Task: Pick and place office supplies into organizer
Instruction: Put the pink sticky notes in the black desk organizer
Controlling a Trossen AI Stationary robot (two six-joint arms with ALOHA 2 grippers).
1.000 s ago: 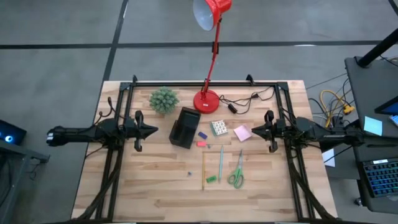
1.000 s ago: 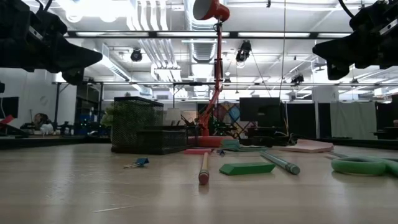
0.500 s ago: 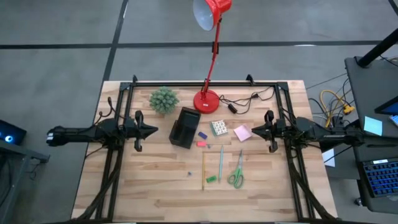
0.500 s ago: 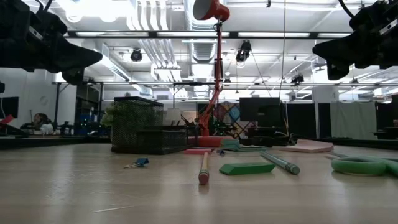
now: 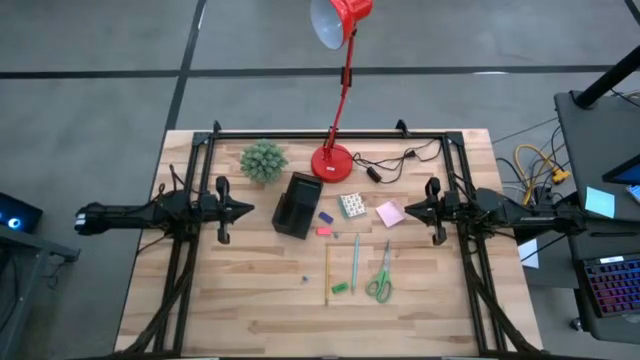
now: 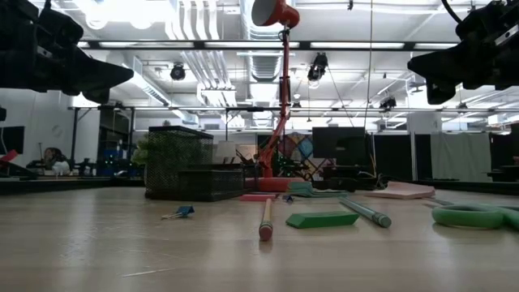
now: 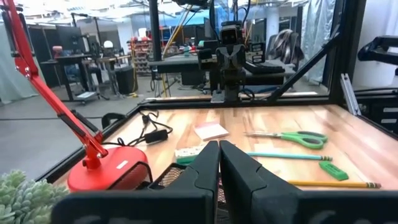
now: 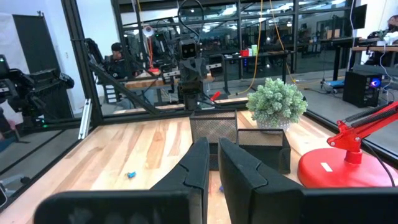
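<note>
The black organizer stands on the table near its middle. To its right lie a white dotted pad, a pink sticky-note pad, a purple piece and a pink piece. Nearer the front lie a yellow pencil, a green pen, green-handled scissors and a green piece. My left gripper hovers shut left of the organizer. My right gripper hovers shut right of the pink pad. Both are raised above the table.
A red desk lamp stands on its round base behind the organizer, its cord trailing right. A small green spiky plant sits at the far left. A tiny blue clip lies on the near boards. A black frame borders the table.
</note>
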